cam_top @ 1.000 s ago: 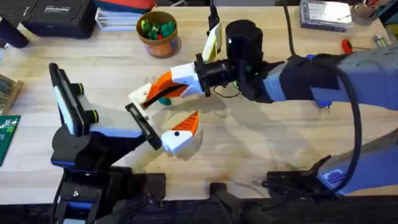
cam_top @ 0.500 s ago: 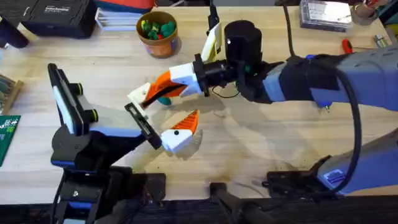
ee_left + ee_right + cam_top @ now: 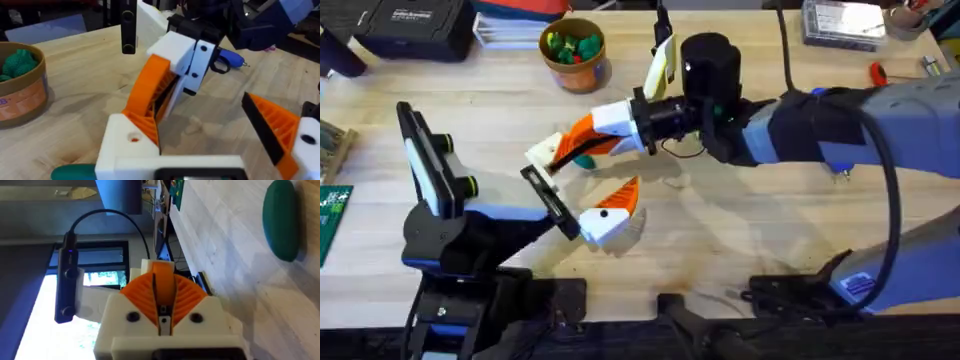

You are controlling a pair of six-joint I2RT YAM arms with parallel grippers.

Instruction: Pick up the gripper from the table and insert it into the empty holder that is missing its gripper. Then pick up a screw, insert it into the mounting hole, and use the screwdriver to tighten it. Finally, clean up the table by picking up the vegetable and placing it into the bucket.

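Vegetable (image 3: pixel 583 160), dark teal, lay flat on the bench near its middle, well short of the bucket (image 3: pixel 575 55) that stood by the far edge with green and coloured pieces in its mouth. It rested outside the spread of my left gripper (image 3: pixel 578 182), just beside the white holder (image 3: pixel 130 145) and well apart from the orange-padded finger (image 3: pixel 280 130). My left jaws were wide.

My right gripper (image 3: pixel 565 150) reached across the bench from the right and hung low over the vegetable without touching it, as far as I could see. Its orange pads (image 3: pixel 145 292) were closed on the loose orange finger between them. Their tips slanted down to the holder and met its top corner, next to the small mounting hole (image 3: pixel 133 138). Seen from my right wrist, the vegetable sat clear of the closed pads, off to one side on bare wood.
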